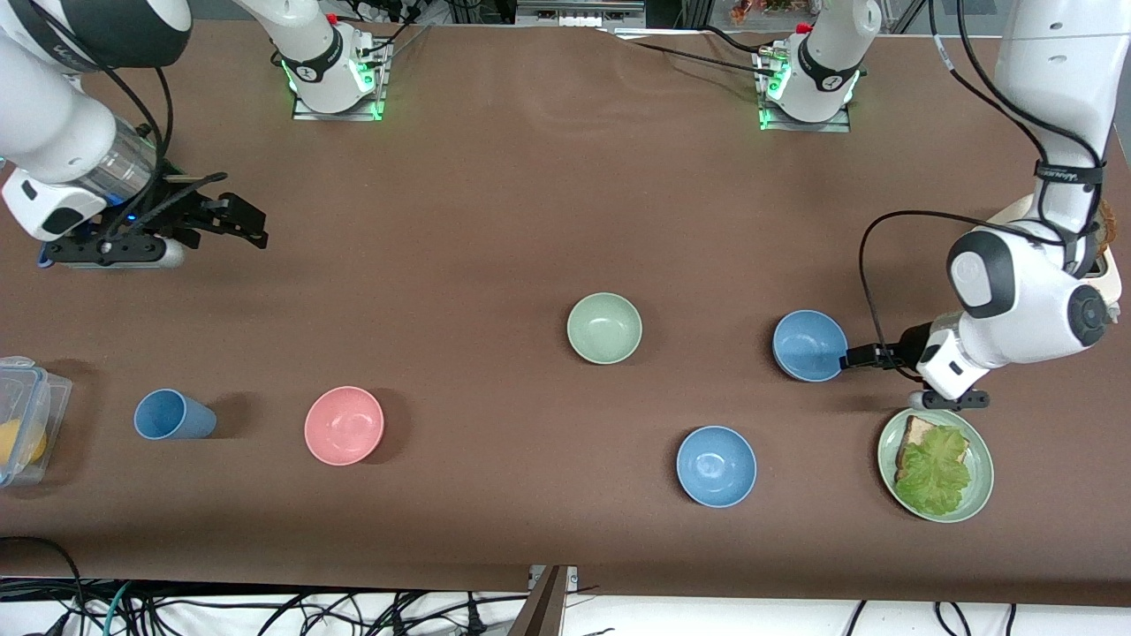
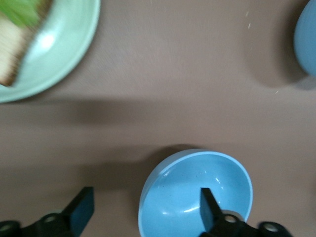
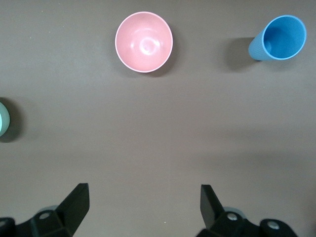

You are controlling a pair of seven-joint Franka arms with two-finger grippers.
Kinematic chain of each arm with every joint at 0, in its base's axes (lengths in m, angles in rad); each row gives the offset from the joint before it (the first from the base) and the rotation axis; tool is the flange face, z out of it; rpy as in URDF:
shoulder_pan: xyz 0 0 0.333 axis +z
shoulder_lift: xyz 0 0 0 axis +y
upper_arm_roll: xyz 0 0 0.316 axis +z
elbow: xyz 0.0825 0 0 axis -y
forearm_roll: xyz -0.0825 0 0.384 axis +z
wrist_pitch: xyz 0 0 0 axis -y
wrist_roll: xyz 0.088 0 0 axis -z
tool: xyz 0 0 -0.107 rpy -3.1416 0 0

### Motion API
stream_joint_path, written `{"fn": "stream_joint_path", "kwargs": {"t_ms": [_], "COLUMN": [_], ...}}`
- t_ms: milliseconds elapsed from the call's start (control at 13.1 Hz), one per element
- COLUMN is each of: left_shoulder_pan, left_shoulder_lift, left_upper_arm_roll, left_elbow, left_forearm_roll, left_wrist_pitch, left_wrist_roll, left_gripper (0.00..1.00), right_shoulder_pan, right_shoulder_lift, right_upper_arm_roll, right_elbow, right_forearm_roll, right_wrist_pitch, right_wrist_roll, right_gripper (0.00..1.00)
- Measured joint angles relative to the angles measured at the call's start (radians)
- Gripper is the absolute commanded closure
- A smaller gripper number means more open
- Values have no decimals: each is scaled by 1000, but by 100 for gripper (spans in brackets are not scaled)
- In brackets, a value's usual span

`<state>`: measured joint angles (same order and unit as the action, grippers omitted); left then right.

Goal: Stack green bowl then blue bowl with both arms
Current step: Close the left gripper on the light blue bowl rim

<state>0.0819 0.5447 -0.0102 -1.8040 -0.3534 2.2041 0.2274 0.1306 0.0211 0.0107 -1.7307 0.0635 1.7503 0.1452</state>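
Looking across my table from the camera side, I find the brighter blue bowl (image 1: 716, 465) and the green plate (image 1: 982, 477) of bread and lettuce (image 1: 935, 468) lowest in the front view. Both sit nearer to the camera than the left jaws, and the plate lies close under the left wrist.

The pink bowl (image 1: 344, 425) and the blue cup (image 1: 172, 414) stand nearer to the camera than the right jaws. A clear container (image 1: 25, 415) sits at the right arm's edge of the table.

The left gripper (image 1: 859, 357) is low at the blue bowl (image 1: 808, 344). Its jaws are spread. In the left wrist view one finger (image 2: 209, 210) shows over the bowl's inside, and the other finger is apart from the bowl, outside its rim.

The green bowl (image 1: 604, 328) sits upright on the cloth, clear of the left jaws toward the right arm's end, with the blue bowl between them.

The right gripper (image 1: 237, 219) waits over bare cloth near its own end, jaws spread and holding nothing.
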Motion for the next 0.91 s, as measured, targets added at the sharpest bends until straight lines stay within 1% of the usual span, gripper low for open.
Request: {"fn": "stream_joint_path", "kwargs": {"t_ms": [76,152,229,305,533,914], "left_shoulder_pan": [-2,-5,-6,-5,-2,-2], "left_shoulder_lift": [13,20,27,33,43,39], "left_upper_arm_roll": [-6,-9,-9,-8,-2,0], "left_elbow": [-11,-27,-41,-50,-56,-16], "left_forearm_roll": [0,0,0,0,0,0], "left_wrist_pitch": [1,1,3,6,8,1], "left_wrist_roll": [7,22,42,63,92,95], "left_gripper": [41,56,94,100,100,100], "right_shoulder_pan": [-1,-1,-2,-4,-11,-12], "right_shoulder_lift": [0,1,1,1,1,7], "right_upper_arm_roll": [0,0,-2,-11,-41,-43], "right_elbow": [11,26,42,53,63,74], "right_forearm_roll": [-3,-4,-7,-10,-11,-15], "right_wrist_pitch": [-4,-18,-35,-47,-67,-72], "right_wrist_roll": [-1,-1,-1,-2,-19,-20], "right_gripper": [1,1,1,1,1,1]}}
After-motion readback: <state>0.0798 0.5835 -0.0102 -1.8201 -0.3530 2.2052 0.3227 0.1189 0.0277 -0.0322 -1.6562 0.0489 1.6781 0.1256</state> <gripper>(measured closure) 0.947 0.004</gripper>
